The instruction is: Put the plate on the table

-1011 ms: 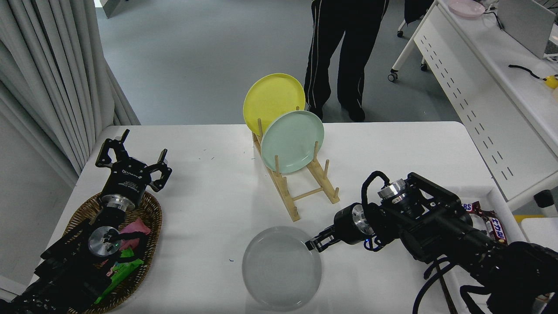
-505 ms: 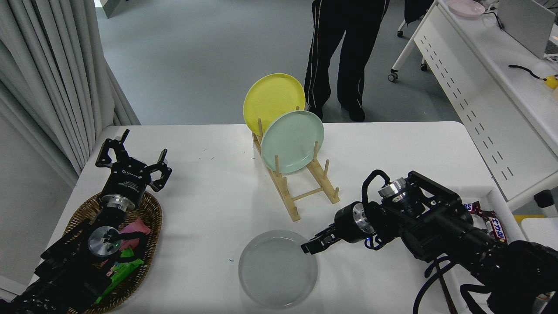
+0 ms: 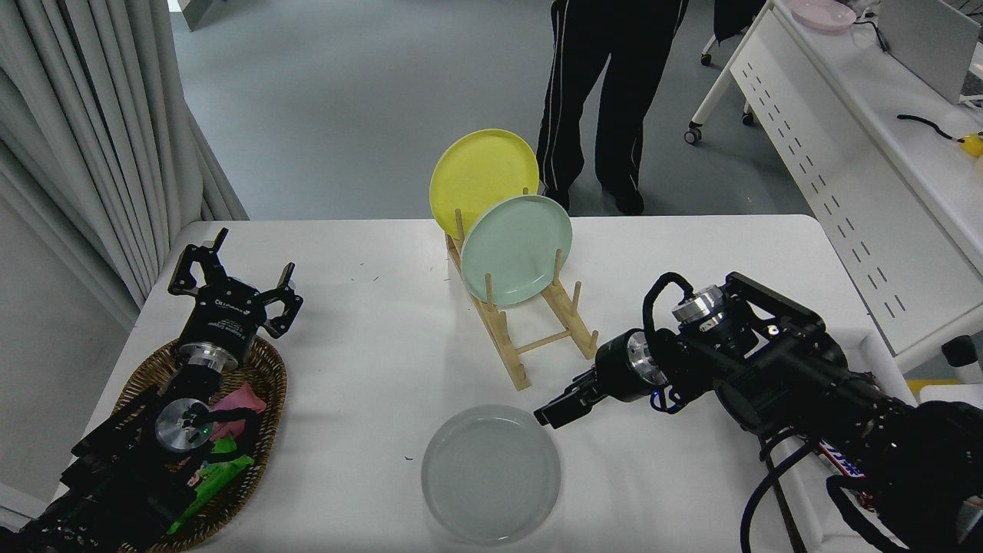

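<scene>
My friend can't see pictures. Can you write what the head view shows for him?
A grey plate lies flat on the white table, with the robot's right gripper just beside its far right rim, apart from it. Behind, a yellow plate and a mint green plate stand in a wooden rack; the left gripper is parked over a basket.

three plates (image 3: 491, 474), two grippers (image 3: 554, 408), one rack (image 3: 522, 338)

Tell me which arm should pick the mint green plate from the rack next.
Right. Its end effector hangs just beyond the grey plate, near the wooden rack holding the mint green plate. The left end effector sits parked far off by the basket.
</scene>
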